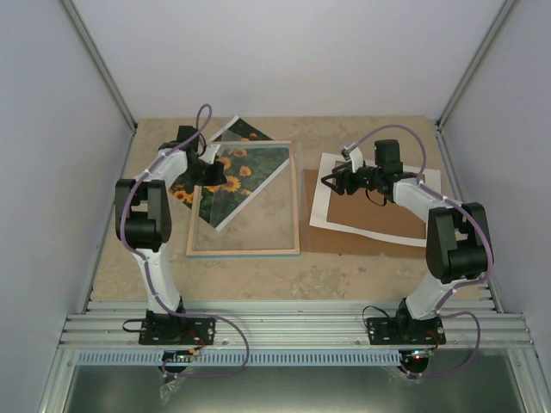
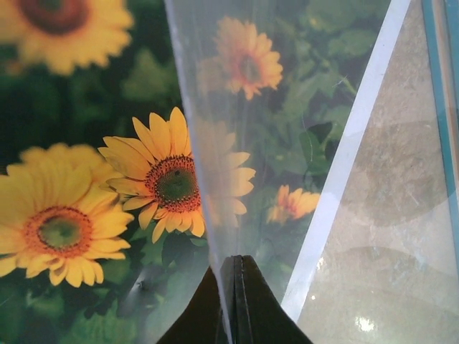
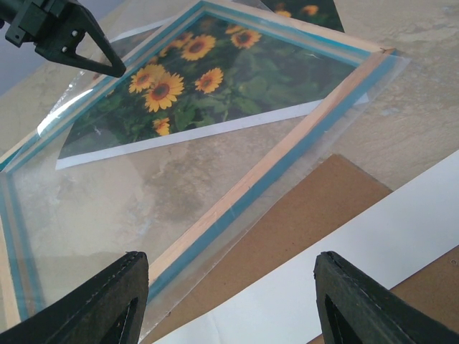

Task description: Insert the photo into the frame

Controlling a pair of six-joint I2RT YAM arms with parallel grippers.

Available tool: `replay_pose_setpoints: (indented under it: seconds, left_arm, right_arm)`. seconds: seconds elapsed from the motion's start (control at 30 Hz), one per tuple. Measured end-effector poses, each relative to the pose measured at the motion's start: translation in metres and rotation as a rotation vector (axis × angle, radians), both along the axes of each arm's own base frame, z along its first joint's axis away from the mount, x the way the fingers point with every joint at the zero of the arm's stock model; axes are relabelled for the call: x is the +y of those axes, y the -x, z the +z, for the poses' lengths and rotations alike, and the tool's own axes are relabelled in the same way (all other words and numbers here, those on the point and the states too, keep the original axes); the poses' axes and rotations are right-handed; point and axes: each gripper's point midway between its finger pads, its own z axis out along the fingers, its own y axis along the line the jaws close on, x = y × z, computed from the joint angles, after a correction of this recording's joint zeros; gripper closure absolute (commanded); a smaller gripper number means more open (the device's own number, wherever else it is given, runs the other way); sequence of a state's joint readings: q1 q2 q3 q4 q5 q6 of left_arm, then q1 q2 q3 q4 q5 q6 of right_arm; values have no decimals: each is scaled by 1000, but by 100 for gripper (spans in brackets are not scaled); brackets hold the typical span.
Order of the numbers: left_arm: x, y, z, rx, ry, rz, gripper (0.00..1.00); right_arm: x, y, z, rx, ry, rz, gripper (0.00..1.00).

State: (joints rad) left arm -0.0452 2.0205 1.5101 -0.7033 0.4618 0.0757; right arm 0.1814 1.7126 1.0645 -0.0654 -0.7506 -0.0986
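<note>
The photo (image 1: 234,176), sunflowers with a white border, lies askew across the upper left of the frame (image 1: 244,251), one corner sticking out past the far edge. The frame lies flat, with wood edges and a turquoise strip (image 3: 287,143). My left gripper (image 1: 207,172) is shut on the edge of a clear pane (image 2: 215,93), holding it tilted up over the photo (image 2: 86,179). The black fingers (image 2: 234,261) meet with the thin sheet between them. My right gripper (image 3: 233,287) hangs open and empty over the white mat (image 3: 344,265), right of the frame.
A brown backing board (image 1: 344,237) lies right of the frame, with the white mat (image 1: 344,211) on top of it. The pane overhangs the frame's right edge toward the board (image 3: 301,208). Grey walls close in the table on three sides.
</note>
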Motion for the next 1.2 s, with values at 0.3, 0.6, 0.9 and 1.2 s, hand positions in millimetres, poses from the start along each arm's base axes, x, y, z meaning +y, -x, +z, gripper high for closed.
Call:
replay_pose_setpoints:
  seconds: [0.3,0.6,0.9,1.2]
  left_arm:
    - [6,-6,-14,10,-25,14,100]
    - [9,-10,-17,8,-34,18,100]
    - [4,-10,-9,-22,-26,-21,100]
    - [4,-10,-9,-22,-27,-18,100]
  right_arm:
    - [0,0,0,-2,3,-1,36]
    - [0,0,0,-5,5,1,36]
    - [3,-16,-3,-12,15,9,35]
    - [33,-79,25,-132,9,46,35]
